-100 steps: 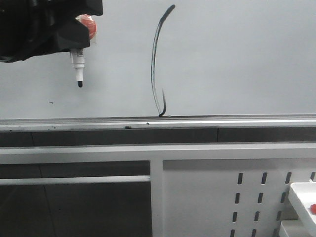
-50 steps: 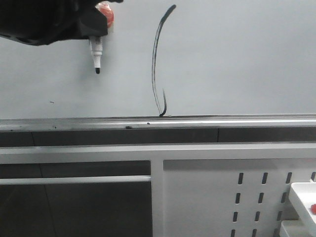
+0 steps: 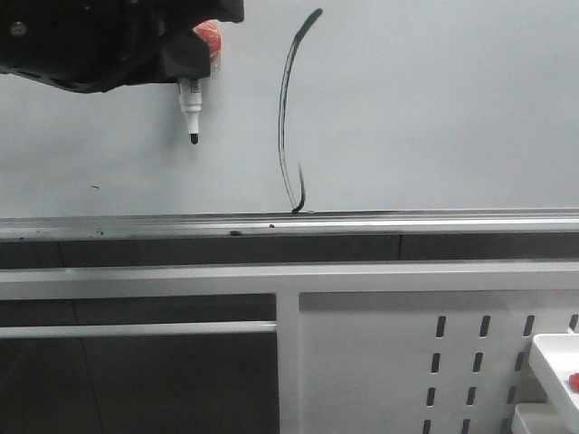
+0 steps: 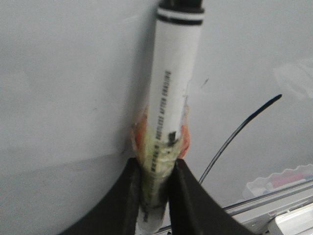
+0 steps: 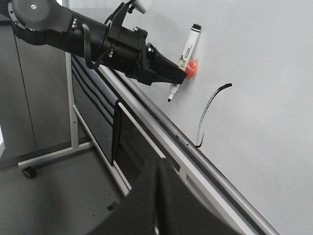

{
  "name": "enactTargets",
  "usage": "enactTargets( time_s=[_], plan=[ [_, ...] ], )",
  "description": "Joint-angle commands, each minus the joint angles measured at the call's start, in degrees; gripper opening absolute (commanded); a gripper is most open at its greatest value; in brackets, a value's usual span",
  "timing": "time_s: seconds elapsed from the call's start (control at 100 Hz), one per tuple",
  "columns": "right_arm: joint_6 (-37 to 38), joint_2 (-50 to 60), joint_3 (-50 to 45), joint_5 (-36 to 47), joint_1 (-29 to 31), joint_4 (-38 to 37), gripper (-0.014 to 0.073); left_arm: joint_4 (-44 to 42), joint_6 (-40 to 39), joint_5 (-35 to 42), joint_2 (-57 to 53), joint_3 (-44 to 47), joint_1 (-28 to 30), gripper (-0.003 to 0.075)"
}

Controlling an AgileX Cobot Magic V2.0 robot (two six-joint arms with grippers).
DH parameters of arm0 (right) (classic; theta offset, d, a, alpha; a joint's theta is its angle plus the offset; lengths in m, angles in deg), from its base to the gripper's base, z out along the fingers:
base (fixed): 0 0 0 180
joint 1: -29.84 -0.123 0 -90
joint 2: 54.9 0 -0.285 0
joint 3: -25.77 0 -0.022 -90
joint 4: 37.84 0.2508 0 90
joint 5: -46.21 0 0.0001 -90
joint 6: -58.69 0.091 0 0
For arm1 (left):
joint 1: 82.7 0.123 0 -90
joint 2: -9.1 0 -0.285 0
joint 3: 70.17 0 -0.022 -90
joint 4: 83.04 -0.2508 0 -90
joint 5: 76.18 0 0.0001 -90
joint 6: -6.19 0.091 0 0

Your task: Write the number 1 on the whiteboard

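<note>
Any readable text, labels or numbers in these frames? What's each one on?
"1": hand-drawn black stroke, the number 1, on the whiteboard.
Black print and a small black block run along the barrel of the marker held in the left gripper: too blurred to read.
Nothing else legible in any view.
</note>
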Motion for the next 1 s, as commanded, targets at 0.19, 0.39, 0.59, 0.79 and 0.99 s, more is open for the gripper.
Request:
enactTargets(
  time_s=[0.19,0.39,0.59,0.79,0.99],
  plan=[
    [0.15,-0.67,1.27,4.23,-0.1,-1.43,-0.0068,1.1,-0.59,3.23,-1.09,-2.6,3.2,-0.002],
    [0.15,-0.67,1.27,4.23,-0.1,-1.43,-0.0068,1.17,-0.59,2.21,-1.09,-2.6,3.63,-0.002],
    [0.15,-0.67,1.27,3.85,-0.1,-1.43,-0.0068,1.17,-0.59,1.0,-1.09,-3.44,3.63,-0.0018],
    [0.15,-0.67,1.27,3.85,-0.1,-1.43,-0.0068,0.96,-0.59,1.01,-1.09,-4.71,3.63,0.0098],
    [0.15,-0.67,1.27,3.85,-0.1,-1.43,-0.0068,0.83,-0.59,1.15,-1.09,-4.85,3.63,0.0239]
  ],
)
